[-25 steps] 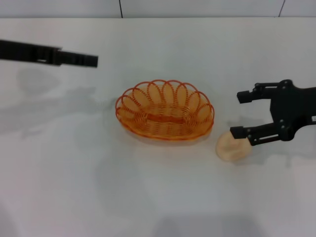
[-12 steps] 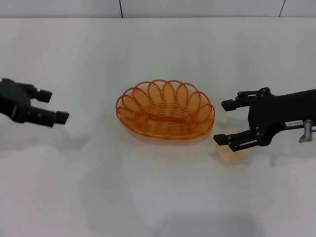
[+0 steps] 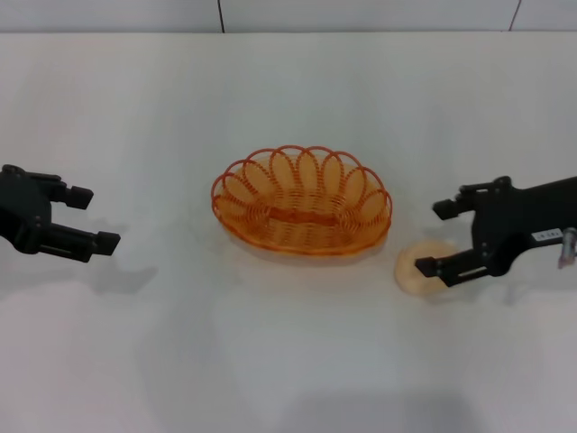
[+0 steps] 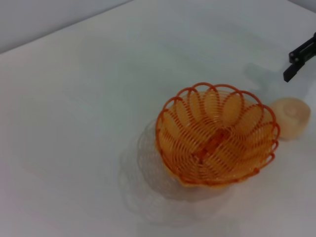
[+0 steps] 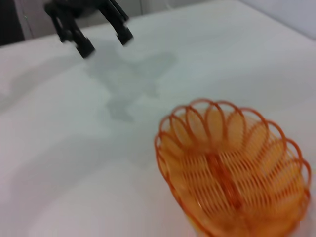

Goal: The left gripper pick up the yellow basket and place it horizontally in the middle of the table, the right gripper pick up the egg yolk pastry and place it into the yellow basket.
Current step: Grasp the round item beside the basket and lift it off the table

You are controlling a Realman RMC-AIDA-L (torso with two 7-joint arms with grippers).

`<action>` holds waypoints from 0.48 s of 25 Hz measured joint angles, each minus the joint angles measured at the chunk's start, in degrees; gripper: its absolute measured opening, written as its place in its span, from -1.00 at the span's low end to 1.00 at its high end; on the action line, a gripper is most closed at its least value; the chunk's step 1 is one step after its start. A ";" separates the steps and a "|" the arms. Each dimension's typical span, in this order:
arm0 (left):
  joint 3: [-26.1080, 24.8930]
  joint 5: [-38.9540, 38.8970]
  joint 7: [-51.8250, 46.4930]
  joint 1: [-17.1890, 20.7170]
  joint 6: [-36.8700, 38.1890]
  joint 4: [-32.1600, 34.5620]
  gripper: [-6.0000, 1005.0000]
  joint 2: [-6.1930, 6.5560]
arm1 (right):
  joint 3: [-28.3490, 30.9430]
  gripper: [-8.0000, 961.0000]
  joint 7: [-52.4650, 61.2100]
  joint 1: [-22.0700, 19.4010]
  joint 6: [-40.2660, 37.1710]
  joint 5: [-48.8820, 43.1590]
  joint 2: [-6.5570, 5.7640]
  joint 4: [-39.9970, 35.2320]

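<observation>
The yellow basket (image 3: 302,200), an oval orange wire basket, lies lengthwise across the middle of the table (image 3: 288,361); it also shows in the left wrist view (image 4: 216,134) and the right wrist view (image 5: 232,170). The egg yolk pastry (image 3: 422,268) sits on the table just right of the basket, also in the left wrist view (image 4: 292,117). My right gripper (image 3: 435,238) is open and hangs over the pastry, its near finger across it. My left gripper (image 3: 86,218) is open and empty, well left of the basket; it shows far off in the right wrist view (image 5: 101,37).
A grey wall (image 3: 288,13) runs along the table's far edge. The white tabletop stretches in front of and behind the basket.
My right gripper first moved left over the pastry, then pulled back right, showing more of the pastry. My left gripper swung down from the upper left, then settled a little lower.
</observation>
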 joint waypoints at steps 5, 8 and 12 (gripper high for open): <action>-0.08 0.05 -0.41 -0.38 -0.03 -0.03 0.72 -0.77 | -0.05 0.75 2.22 -0.31 -1.36 -3.61 0.00 -0.84; -0.14 0.06 -0.57 -0.73 -0.34 0.03 0.72 -1.30 | -0.21 0.75 2.24 -0.26 -1.52 -4.46 0.00 -0.70; -0.18 -0.26 -1.03 -0.86 -0.63 0.09 0.72 -1.45 | -1.36 0.75 2.26 -0.15 -0.56 -5.03 0.00 -0.27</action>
